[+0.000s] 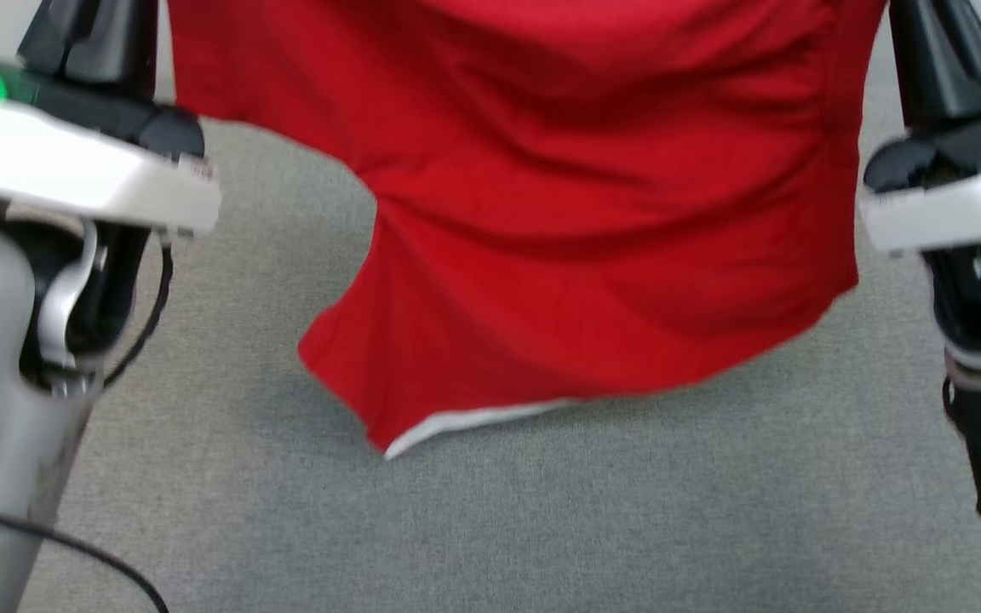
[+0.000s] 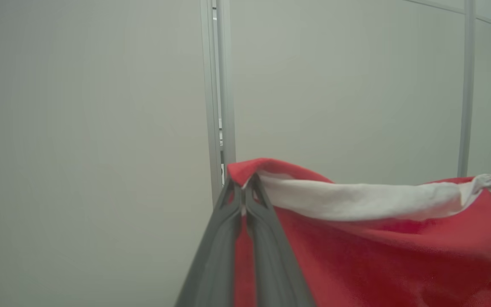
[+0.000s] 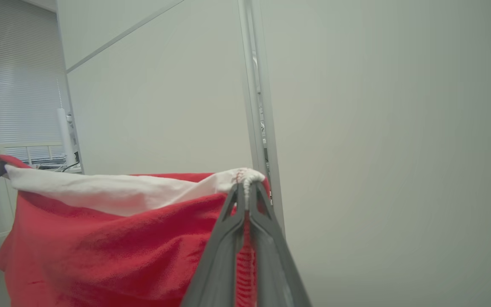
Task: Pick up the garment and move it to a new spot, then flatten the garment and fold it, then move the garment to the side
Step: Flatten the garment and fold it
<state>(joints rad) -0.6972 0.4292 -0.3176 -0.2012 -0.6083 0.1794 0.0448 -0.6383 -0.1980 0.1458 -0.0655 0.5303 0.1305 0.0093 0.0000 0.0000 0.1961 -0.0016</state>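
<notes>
Red fabric garment (image 1: 593,255) with a white inner band, hung in the air between the left hand (image 2: 244,187) and right hand (image 3: 247,192), each pressed together pinching an upper corner. Below lies a grey woven surface (image 1: 542,528). Behind are pale panel walls (image 2: 92,128), a metal post (image 2: 218,85) and a slatted window blind (image 3: 11,85).

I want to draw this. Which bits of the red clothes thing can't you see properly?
- Head view: the red garment loses its top at the upper edge; its hem is blurred.
- Head view: the cloth hides the grey floor behind it.
- Left wrist view: the left pincer covers the pinched corner.
- Right wrist view: the right pincer does likewise.
- Sleeves or neck: cannot tell.
</notes>
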